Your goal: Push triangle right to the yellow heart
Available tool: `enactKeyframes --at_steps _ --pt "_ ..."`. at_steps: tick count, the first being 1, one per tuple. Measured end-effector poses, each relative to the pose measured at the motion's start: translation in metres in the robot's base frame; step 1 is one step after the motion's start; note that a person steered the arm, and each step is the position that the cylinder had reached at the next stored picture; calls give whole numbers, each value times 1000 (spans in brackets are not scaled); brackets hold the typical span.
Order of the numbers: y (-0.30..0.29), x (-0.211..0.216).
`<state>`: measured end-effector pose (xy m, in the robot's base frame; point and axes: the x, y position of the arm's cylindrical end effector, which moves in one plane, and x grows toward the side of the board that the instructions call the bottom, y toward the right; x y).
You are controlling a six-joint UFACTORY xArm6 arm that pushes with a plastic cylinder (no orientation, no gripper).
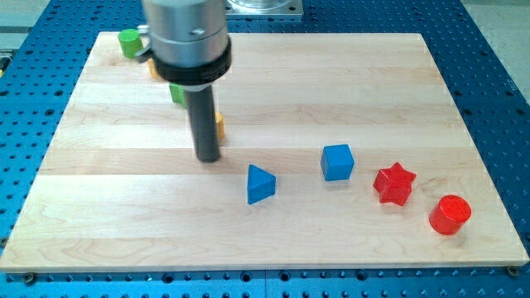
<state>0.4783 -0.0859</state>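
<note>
Pale wooden board [348, 91]: my tip [208, 157], a gripperless tool, upper-left of blue triangle [260, 184].

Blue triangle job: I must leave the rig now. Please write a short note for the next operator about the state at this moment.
My tip rests on the board, up and to the view's left of the blue triangle, a small gap apart, not touching.
A yellow block peeks out behind the rod; its shape is hidden, so I cannot confirm it is the heart.
Right of the triangle lie the blue cube, red star and red cylinder.
Done: nothing visible yet. Left: contact the triangle and push it to the heart.
</note>
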Motion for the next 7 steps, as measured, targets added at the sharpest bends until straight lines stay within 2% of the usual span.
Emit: enactKeyframes --at_steps 1,2,3,4,5,7 --pt "-10 -14" --pt "-10 -54" --pt "-28 -57" --pt "-78 19" --pt "-62 86" --pt "73 88"
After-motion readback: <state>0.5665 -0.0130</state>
